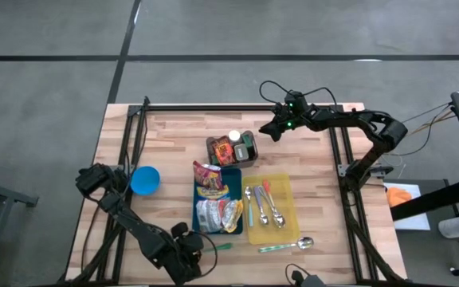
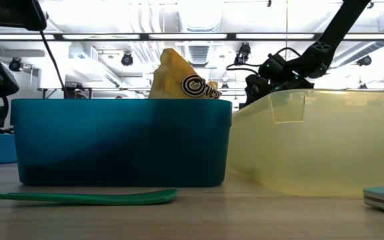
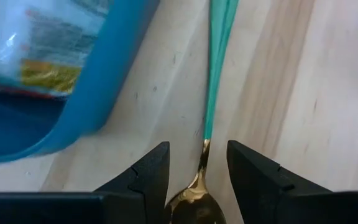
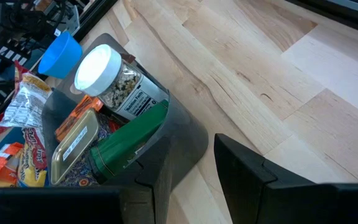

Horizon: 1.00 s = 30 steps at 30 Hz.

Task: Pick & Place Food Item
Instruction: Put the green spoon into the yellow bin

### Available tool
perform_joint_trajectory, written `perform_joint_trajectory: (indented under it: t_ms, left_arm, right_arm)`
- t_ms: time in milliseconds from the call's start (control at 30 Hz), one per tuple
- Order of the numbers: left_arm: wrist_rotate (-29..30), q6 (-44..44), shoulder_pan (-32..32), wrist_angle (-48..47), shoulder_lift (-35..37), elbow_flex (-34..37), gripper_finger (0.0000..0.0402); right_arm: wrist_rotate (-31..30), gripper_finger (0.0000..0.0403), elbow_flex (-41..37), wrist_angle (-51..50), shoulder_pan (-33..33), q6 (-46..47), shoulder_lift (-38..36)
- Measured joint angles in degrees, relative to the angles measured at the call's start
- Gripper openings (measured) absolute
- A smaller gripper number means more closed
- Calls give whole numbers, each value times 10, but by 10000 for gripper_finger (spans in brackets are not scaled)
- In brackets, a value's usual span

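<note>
From above, we see the wooden table [image 1: 317, 231] carrying a blue bin [image 1: 231, 185] filled with snack packets [image 1: 208, 178], a yellow tray [image 1: 281, 233] just beside it holding spoons [image 1: 263, 206], and a dark container [image 1: 248, 159] behind them packed with jars and tins. A blue bowl [image 1: 144, 180] sits to the left of the bin, and a green-handled spoon [image 1: 285, 245] lies near the tray's front edge. The left gripper [image 1: 188, 249] is low at the table's front, near another green-handled spoon [image 1: 221, 246]; the right gripper [image 1: 272, 130] hovers near the dark container at the back.

At table height, the blue bin [image 2: 122, 141] and the yellow tray [image 2: 325, 143] stand touching, a yellow packet [image 2: 182, 82] poking above the bin, with the green handle [image 2: 79, 196] lying in front.

Through the left wrist, the fingers [image 3: 151, 177] stand apart with the gold bowl of the spoon [image 3: 194, 199] between them, not clamped; its teal handle runs past the bin's corner [image 3: 110, 87].

Through the right wrist, the fingers [image 4: 247, 174] are apart and hold nothing, beside the dark container [image 4: 179, 134], which holds a white-lidded jar [image 4: 107, 74], a green can [image 4: 129, 146] and a tin [image 4: 73, 146].
</note>
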<state>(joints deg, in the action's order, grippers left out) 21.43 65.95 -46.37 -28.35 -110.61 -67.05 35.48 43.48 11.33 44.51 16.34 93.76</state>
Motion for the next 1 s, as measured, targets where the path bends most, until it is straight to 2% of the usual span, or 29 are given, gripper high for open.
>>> perform_joint_trajectory:
  t_ms: [267, 533, 633, 900, 1000]
  left_arm:
    - [-10, -15, 0, 13, -36, -6, 163]
    - [-11, -15, 0, 15, -37, -7, 160]
    - [-10, -9, 0, 12, -37, -7, 134]
    - [-9, 36, 0, 15, -38, -6, 17]
    - [-10, 37, 0, 15, -38, -6, 8]
  right_arm:
    - [0, 116, 0, 0, 0, 0, 0]
    - [0, 116, 0, 0, 0, 0, 0]
    - [0, 116, 0, 0, 0, 0, 0]
    - [0, 116, 0, 0, 0, 0, 0]
    - [0, 116, 0, 0, 0, 0, 0]
